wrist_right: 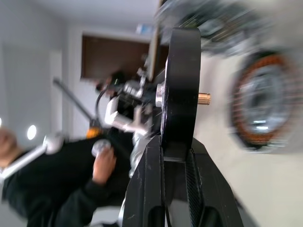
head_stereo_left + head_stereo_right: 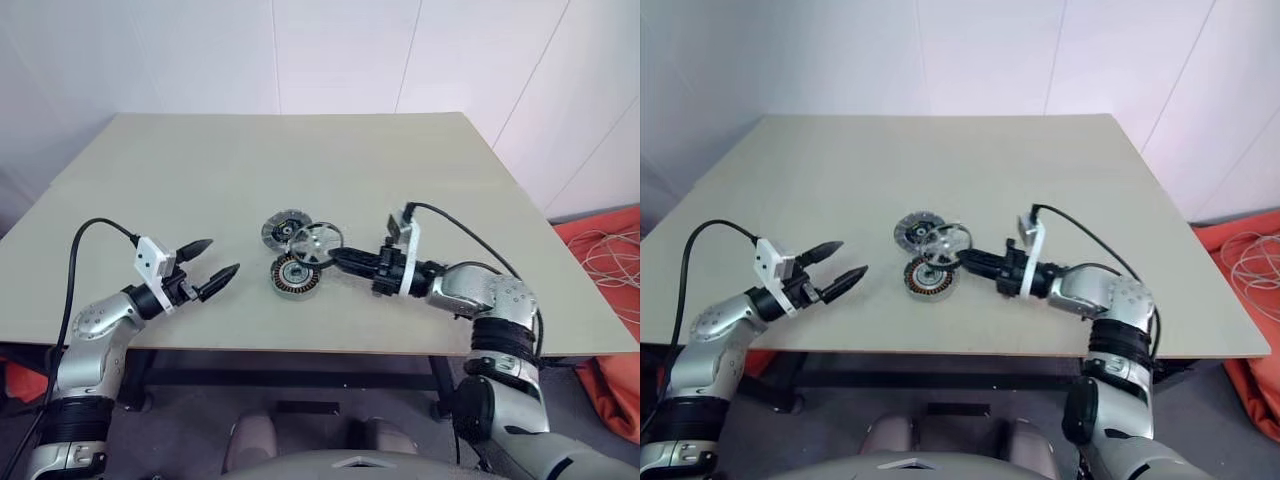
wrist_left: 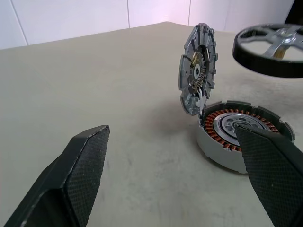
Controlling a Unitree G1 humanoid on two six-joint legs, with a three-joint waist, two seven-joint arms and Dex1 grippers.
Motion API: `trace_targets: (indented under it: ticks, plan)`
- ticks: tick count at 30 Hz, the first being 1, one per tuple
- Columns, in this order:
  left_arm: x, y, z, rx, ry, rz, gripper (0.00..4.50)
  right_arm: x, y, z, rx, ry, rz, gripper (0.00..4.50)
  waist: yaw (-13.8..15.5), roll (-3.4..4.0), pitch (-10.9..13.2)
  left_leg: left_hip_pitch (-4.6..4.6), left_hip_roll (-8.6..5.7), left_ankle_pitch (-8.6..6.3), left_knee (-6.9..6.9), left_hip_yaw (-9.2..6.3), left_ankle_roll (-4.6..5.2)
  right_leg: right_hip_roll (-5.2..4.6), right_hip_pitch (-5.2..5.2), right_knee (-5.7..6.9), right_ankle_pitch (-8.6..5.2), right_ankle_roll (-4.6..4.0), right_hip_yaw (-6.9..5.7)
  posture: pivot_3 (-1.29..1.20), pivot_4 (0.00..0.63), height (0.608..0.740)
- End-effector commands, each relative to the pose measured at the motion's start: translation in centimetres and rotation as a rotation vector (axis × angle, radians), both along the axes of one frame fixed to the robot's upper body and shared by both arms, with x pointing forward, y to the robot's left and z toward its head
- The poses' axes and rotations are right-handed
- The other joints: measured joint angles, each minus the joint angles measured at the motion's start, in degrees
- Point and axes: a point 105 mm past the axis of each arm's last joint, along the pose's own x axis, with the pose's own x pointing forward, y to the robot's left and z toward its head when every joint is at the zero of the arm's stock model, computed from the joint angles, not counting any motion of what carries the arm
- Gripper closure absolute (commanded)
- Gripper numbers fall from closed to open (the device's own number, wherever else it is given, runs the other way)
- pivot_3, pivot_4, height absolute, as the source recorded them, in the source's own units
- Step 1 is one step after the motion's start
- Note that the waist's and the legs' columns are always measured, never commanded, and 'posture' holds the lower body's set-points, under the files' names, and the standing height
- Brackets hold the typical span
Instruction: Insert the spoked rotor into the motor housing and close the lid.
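Item 1, the spoked rotor (image 2: 318,243): I have it pinched by its dark rim in the right gripper (image 2: 338,259), whose 2 fingers are narrowed onto it; it hangs clear of the table (image 2: 200,180), just above and beside the motor housing (image 2: 294,275), with a small brass-coloured shaft end showing at its hub in the right wrist view. Item 2, the motor housing: sits flat on the table near its front middle, and I read its well as unfilled, holding only the copper windings around the silver centre, no rotor seated. Item 3, the lid (image 2: 282,231): swung open, standing up on edge from the housing's far side, joined there at its rim, ridged face and dark centre toward my left wrist camera. Item 4, the left gripper (image 2: 203,268): spread wide, holding nothing, hovering level above the table, well apart from the housing on its left side. Item 5, a person in dark clothing, blurred, behind the rotor in the right wrist view. Status as I judge it: 0 of 2 steps complete; rotor picked up, insertion pending, lid closing pending.
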Motion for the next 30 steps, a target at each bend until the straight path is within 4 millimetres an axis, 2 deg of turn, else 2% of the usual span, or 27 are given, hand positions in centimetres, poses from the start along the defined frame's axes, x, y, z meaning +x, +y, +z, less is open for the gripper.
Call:
trace_targets:
  ticks: [1, 7, 12, 17, 30]
  plan:
    - [0.2, 0.5, 1.4, 0.004, -0.054, 0.014, 0.0, 0.0, 0.9, 2.0, 0.035, -0.043, 0.002, 4.21, 0.1, -0.01, 0.0, 0.0, -0.02, 0.0, 0.0, -0.01, 0.0, -0.01, 0.03, -0.04, 0.0, 0.01, 0.0, 0.0, 0.0, 0.74]
    - [0.2, 0.5, 1.5, 0.006, -0.058, 0.018, 0.0, 0.2, 2.5, 1.9, 0.015, 0.017, 0.023, 4.21, -0.3, -0.04, 0.0, 0.01, -0.04, 0.0, 0.04, -0.06, 0.01, -0.02, 0.1, -0.18, -0.01, 0.04, 0.0, 0.0, 0.0, 0.74]
    - [-0.1, 0.6, 1.5, 0.006, -0.058, 0.026, 0.0, 0.3, 3.2, 1.1, 0.001, 0.063, 0.039, 4.21, -0.3, -0.07, 0.0, -0.17, -0.03, -0.01, 0.02, -0.06, 0.02, -0.01, -0.03, -0.18, -0.01, 0.05, -0.01, 0.0, 0.0, 0.74]
    - [-0.3, 0.7, 1.4, 0.007, -0.058, 0.035, 0.0, 0.4, 3.4, 0.5, -0.008, 0.091, 0.045, 4.21, -0.3, -0.07, 0.0, -0.47, -0.04, -0.03, 0.02, -0.08, 0.05, -0.01, -0.25, -0.14, 0.0, 0.05, -0.01, 0.0, 0.0, 0.74]
    - [-0.7, 1.0, 1.5, 0.015, -0.057, 0.045, 0.0, 1.2, 3.3, -1.5, -0.065, 0.144, 0.021, 4.21, -0.3, -0.09, 0.0, -0.46, -0.04, -0.04, 0.1, -0.09, 0.06, -0.01, -0.24, -0.1, 0.0, 0.06, -0.01, 0.0, 0.0, 0.74]
